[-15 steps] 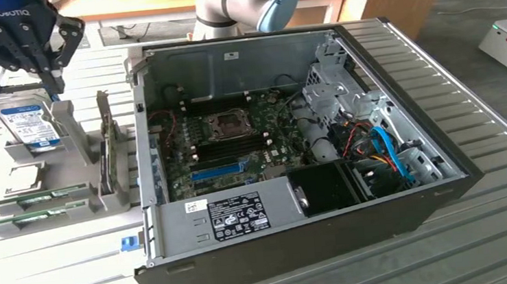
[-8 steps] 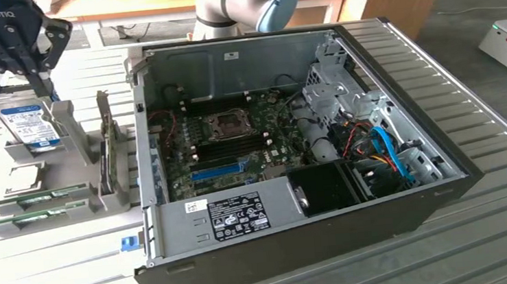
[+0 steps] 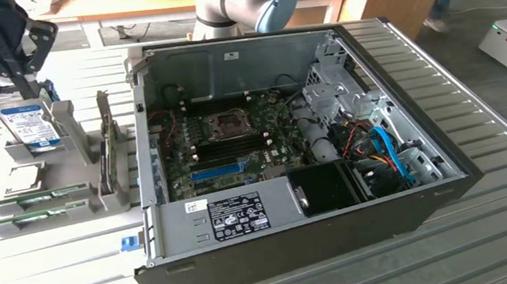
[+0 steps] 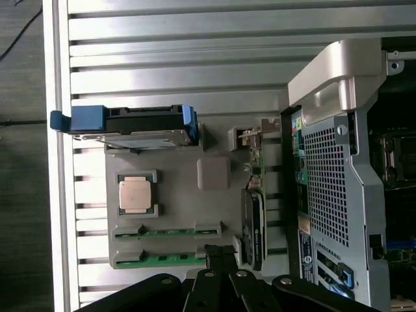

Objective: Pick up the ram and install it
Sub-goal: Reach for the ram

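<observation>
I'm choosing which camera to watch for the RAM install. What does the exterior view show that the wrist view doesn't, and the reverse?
Exterior view: the open case's inside with the black fan, blue cables and labelled power supply, plus the arm's base.

Wrist view: the case's perforated rear panel, seen from outside.

Both: the grey holder with two ram sticks standing on edge, the hard drive standing in it, and the shut, empty gripper above the holder.
</observation>
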Controlling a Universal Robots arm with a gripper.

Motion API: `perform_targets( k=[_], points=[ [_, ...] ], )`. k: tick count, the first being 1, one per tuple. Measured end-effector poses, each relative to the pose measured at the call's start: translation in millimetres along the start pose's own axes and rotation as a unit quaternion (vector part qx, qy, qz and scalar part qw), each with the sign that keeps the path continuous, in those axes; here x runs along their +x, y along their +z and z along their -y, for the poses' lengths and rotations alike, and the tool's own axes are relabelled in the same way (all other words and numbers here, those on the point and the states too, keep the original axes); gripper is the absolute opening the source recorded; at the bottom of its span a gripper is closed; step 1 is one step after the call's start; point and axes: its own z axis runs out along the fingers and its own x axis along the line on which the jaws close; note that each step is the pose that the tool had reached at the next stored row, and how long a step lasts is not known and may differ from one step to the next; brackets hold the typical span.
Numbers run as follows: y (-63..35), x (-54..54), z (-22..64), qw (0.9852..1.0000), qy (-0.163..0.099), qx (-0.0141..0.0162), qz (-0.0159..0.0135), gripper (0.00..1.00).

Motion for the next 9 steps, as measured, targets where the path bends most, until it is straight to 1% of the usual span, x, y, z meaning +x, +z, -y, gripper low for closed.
perform_targets(
  k=[9],
  points=[
    [0.8,18.1,1.4,1.0,0.0,0.0001,-0.0015,0.1]
  ],
)
